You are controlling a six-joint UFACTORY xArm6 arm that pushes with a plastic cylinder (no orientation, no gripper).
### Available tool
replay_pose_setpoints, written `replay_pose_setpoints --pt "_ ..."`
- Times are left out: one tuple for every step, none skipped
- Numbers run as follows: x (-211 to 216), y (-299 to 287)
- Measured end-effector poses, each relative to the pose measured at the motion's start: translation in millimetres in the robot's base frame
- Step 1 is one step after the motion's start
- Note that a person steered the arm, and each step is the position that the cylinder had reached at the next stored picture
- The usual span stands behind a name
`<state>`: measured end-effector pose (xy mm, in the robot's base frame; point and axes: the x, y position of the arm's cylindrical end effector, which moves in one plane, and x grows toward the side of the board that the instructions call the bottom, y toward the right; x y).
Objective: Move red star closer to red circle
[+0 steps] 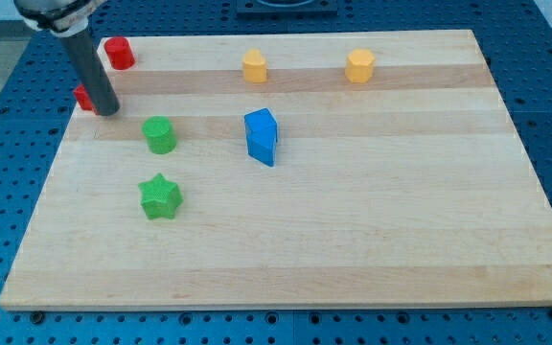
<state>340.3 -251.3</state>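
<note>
My tip (108, 111) rests on the board near the view's upper left. A red block (82, 97) sits right against the rod's left side at the board's left edge. It is mostly hidden by the rod, so I cannot tell its shape. A second red block (118, 52), blunt and roundish, stands at the board's top left corner, above and slightly right of my tip, with a clear gap between the two red blocks.
A green round block (160, 134) lies just right of and below my tip. A green star (160, 196) lies below it. A blue block (262, 136) is near the middle. Two yellow blocks (255, 65) (359, 65) stand along the top edge.
</note>
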Motion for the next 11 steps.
replay_pose_setpoints --pt "-2.8 0.0" --pt "9.3 -0.6" --pt "20.7 -9.5" --pt "19.4 -33.3" --pt "2.6 -43.3" --pt "-13.1 -43.3" --pt "-21.9 -43.3" --pt "-28.6 -43.3" --pt "-32.9 -37.2" --pt "-35.6 -35.9" --pt "-33.8 -35.9"
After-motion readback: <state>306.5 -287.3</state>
